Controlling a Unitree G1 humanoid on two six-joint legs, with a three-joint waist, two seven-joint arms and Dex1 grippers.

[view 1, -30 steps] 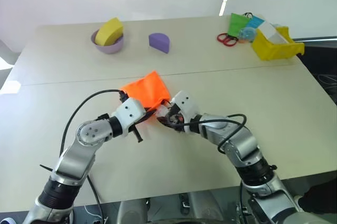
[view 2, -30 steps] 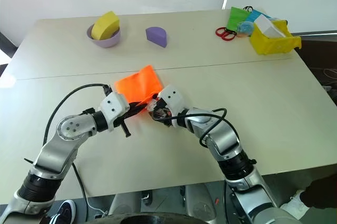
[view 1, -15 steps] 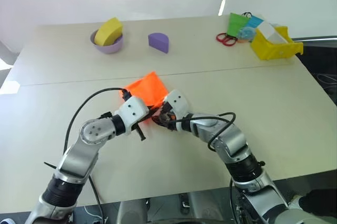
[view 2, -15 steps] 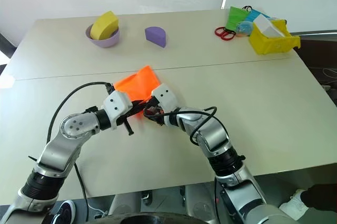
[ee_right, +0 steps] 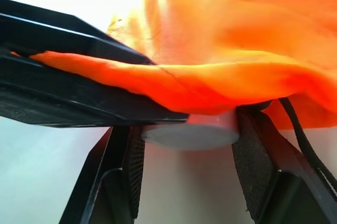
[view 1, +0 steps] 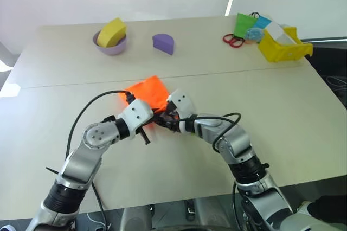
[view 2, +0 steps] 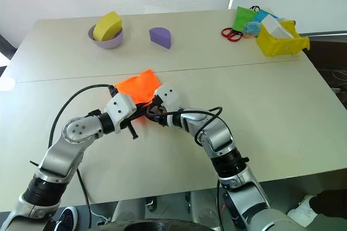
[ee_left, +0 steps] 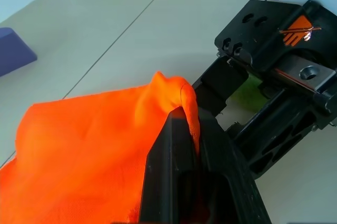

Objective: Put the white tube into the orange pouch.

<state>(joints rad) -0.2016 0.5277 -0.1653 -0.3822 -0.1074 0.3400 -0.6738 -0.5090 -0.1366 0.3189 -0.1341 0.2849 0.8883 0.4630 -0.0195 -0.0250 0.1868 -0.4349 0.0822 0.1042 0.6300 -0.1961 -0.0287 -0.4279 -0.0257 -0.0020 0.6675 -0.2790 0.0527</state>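
My left gripper [ee_left: 181,129] is clamped tight on a pinch of the bright orange soft fabric pouch [view 1: 147,92], its black fingers fully closed with a fold of the cloth bunched up over the tips. My right gripper [ee_right: 187,145] sits nose to nose with it, jaws about halfway apart and closed on the white tube [ee_right: 189,133], whose round white end sits between the two black pads right at the pouch's lower lip, the orange cloth draped over the top of it. How far the tube reaches inside I can't tell, since the fabric covers the rest.

Going by size now. The pale beige table [view 1: 303,111] carries everything, with a seam running side to side across its middle. The pouch lies just on my side of that seam, roughly centred, its near corner lifted where both grippers meet. A thin black cord [ee_right: 303,140] trails from the pouch's edge in the right wrist view.

At the far right corner sits a yellow plastic bin [view 1: 282,47] with a white carton [view 1: 277,31] leaning in it, a green packet [view 1: 245,24] just beside it, and red-handled scissors [view 1: 233,40] lying flat next to that. Towards the far left is a lilac bowl [view 1: 110,45] holding a yellow sponge wedge [view 1: 113,31]. Between those groups, near the far edge, is a purple half-round block [view 1: 163,43].
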